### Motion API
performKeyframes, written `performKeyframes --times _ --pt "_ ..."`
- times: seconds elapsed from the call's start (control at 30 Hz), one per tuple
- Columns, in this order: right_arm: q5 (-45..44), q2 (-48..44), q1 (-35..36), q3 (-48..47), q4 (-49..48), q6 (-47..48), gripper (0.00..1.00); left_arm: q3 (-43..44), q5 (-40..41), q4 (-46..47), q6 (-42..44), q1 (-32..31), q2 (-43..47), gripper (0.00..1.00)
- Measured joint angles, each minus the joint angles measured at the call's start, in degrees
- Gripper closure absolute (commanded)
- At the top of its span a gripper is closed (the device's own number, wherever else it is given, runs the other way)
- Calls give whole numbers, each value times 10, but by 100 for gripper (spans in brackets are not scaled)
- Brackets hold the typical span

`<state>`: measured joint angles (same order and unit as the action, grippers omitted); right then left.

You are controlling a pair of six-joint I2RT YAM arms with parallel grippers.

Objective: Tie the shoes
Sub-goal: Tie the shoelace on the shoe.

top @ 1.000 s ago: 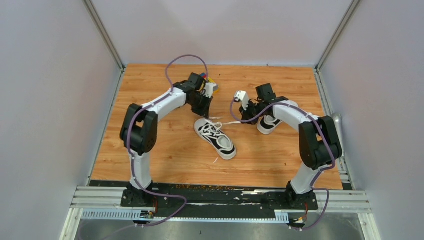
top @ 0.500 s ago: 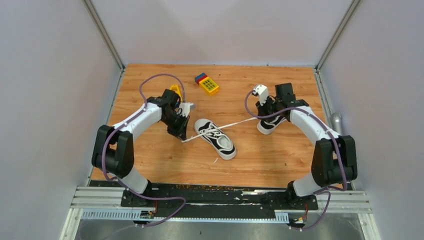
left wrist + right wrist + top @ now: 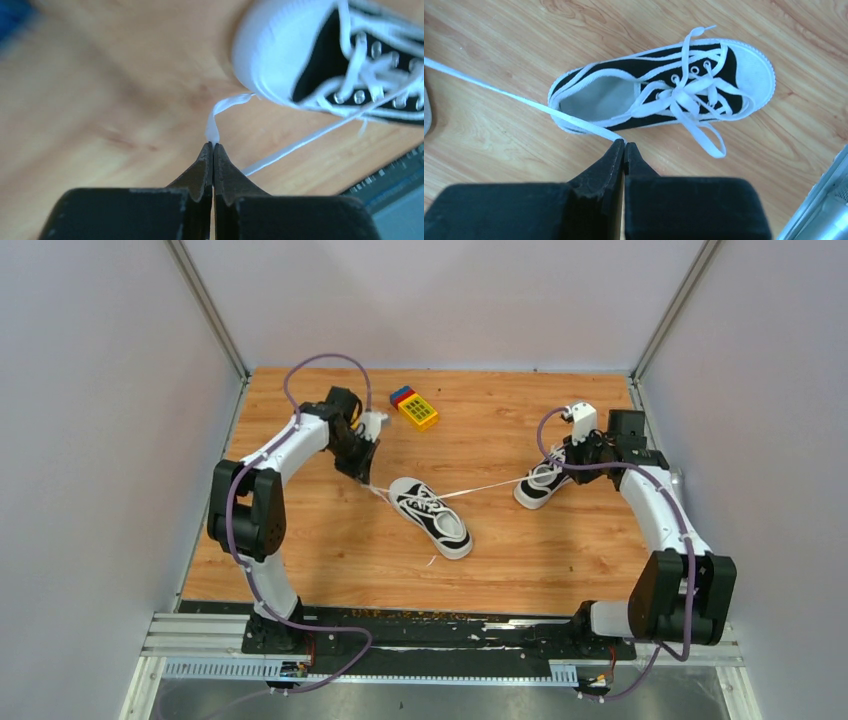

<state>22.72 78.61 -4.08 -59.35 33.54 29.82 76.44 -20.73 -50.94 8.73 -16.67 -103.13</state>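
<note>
**Item 1. Left gripper [image 3: 213,146].** Jaws pressed together on the tip of a short white lace end [image 3: 220,111]. It sits towards the far-left corner of the bench [image 3: 520,570], just beside the toe cap of the middle shoe [image 3: 432,517].

**Item 2. Right gripper [image 3: 624,145].** Jaws clamped together on a long lace [image 3: 490,486]. It sits close to the right edge, directly above the second shoe [image 3: 649,95]. The long lace runs from this gripper across the wood to the middle shoe and looks nearly straight.

**Item 3. The shoes.**
- The middle shoe lies mid-bench with its toe towards the far-left corner and its heel towards the near edge. Both of its lace ends are held.
- The second shoe lies by the right edge. Its laces are bunched over the tongue with loops showing.

**Hazards, judged:**
- Both laces are gripped at the very fingertips, so either could slip free under more pull.
- The middle shoe is light and nothing pins it down. An outward pull may drag or swing it instead of tightening anything.
- An uneven pull could draw the short end back through its eyelets.
- The long lace passes over the second shoe's heel opening and may snag or nudge that shoe.
- Whether the two ends are crossed over the tongue cannot be told. If they are not, the pull forms no knot.

**Count:**
- Grippers: two.
- Shoes: two.
- Held lace ends: two.
- Toy blocks [image 3: 413,408]: one cluster near the far edge, left of middle. It has a yellow piece and a blue-and-red piece, and the exact number is unclear.
</note>
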Motion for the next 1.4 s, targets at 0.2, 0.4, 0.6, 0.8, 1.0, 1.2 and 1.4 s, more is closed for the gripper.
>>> performKeyframes --times 0.2,0.4,0.6,0.8,1.0,1.2,1.4 --pt "5 -57 0 37 18 0 100 139 37 25 42 43 -27 100" --pt "2 -64 -4 46 27 -3 100 123 52 8 73 44 -19 100" --pt "8 -64 -60 46 29 -24 100 77 42 -3 76 47 20 100" --pt "9 -90 -66 50 38 -26 100 156 14 2 66 46 -6 100" --pt "10 -99 -76 56 39 -29 100 165 -10 4 68 45 -19 100" --pt "24 -84 -77 53 38 -31 100 120 -27 -10 74 46 -11 100" --pt "20 -16 -77 18 27 -56 100 10 -19 -32 87 47 22 100"
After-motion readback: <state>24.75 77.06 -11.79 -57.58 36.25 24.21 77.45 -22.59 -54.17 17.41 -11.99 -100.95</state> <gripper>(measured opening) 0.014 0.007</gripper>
